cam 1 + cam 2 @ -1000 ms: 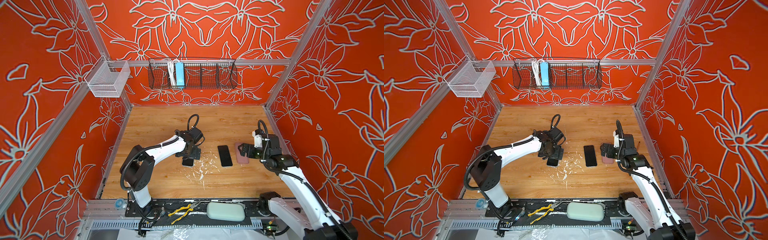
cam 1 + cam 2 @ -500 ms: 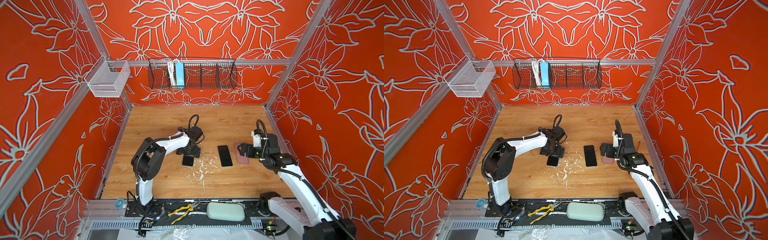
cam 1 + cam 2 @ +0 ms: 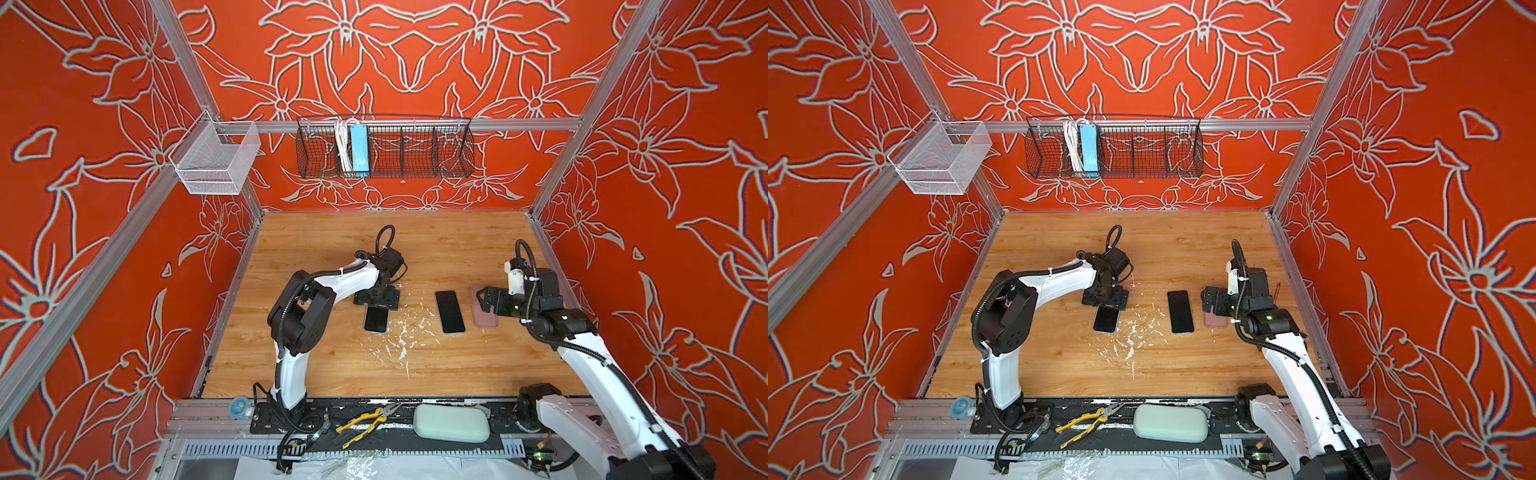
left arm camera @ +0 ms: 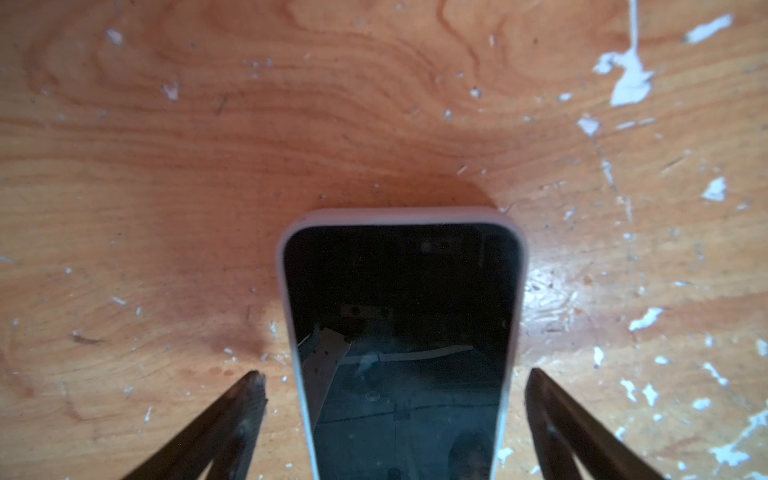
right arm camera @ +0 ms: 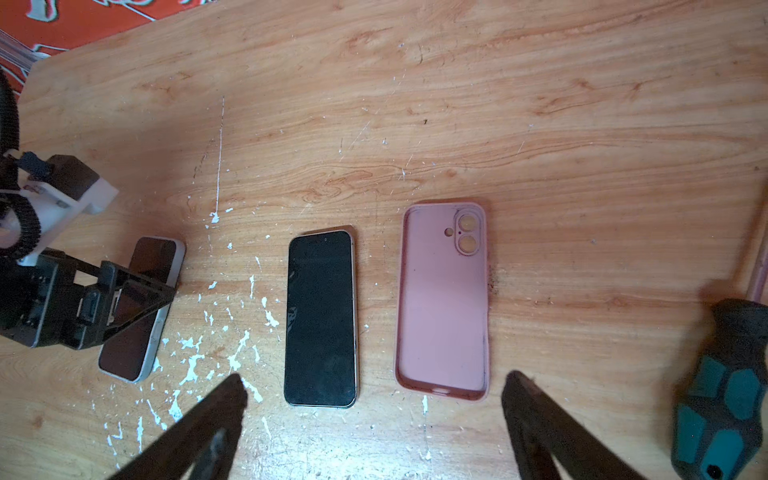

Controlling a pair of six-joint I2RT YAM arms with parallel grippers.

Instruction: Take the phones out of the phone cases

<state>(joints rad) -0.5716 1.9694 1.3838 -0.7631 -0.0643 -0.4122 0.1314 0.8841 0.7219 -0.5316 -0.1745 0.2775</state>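
Hovering low over the cased phone (image 4: 401, 332) with the left gripper (image 4: 395, 374), fingers spread wide to either side of the pale case (image 4: 399, 216), touching neither flank and gripping nothing. Lying flat and screen-up on the wooden table (image 3: 332, 365), left of centre in a top view, with the phone seated fully inside the rim. Holding the right gripper (image 5: 376, 378) equally wide and empty above the bare phone (image 5: 321, 318) and the empty pink case (image 5: 442, 299), lying side by side and apart. Probably risking most by closing straight across the flanks: pinching case and phone together, lifting both as one, or squeezing the rim tighter onto the glass. Also risking a skid, with nothing pinning the case down on the smooth board, sliding it over the white paint flecks (image 3: 399, 340) toward the bare phone nearby. Possibly scraping fingertips on the wood by dropping any lower. Leaving plenty of open board behind and in front of the cased phone and toward the left wall. Offering less on the right, with the bare phone and pink case between the arms and a screwdriver (image 5: 723, 395) lying just beyond the right gripper, toward the right wall.
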